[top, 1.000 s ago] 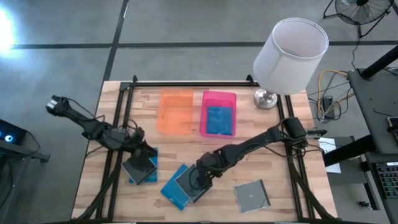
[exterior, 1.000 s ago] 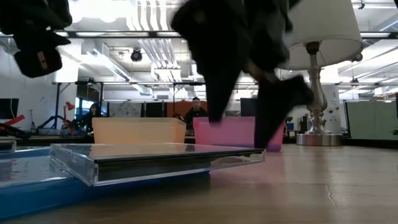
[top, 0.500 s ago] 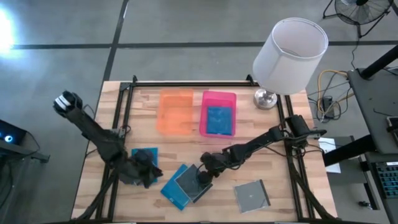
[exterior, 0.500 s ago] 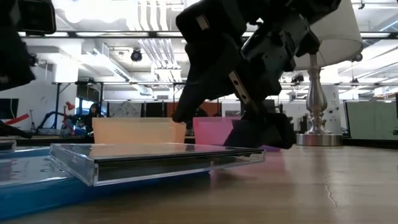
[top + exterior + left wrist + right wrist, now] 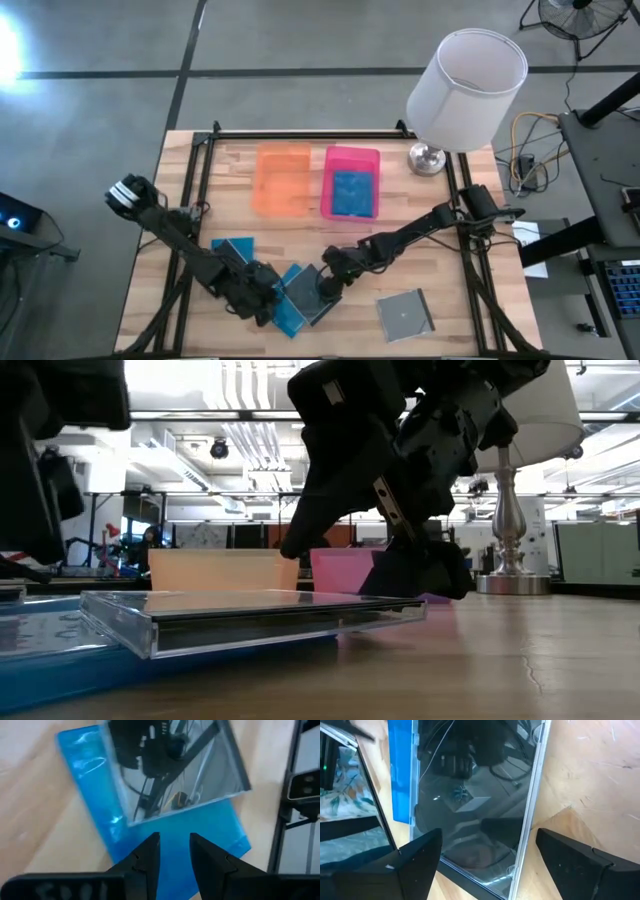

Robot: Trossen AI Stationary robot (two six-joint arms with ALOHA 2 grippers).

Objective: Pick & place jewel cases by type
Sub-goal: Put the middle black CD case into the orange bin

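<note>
— What's on the tabletop [image 5: 440,215]?

— Lamp [image 5: 466,80] at one o'clock, orange tray [image 5: 283,180] and pink tray [image 5: 351,182] at twelve. A grey jewel case [image 5: 303,292] lies on a blue jewel case [image 5: 284,312] at six.

— Claws?

— My right claw [image 5: 325,283] is spread over the grey case; left claw [image 5: 270,300] is nearly pressed together, empty, over the blue one.

— Risk?

— I'd judge collision, or dragging both cases together.

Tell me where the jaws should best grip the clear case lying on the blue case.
Probably by two opposite thin edges of the clear case, coming down from above: it lies flat on the blue case, and the right gripper already straddles it, jaws open.
</note>
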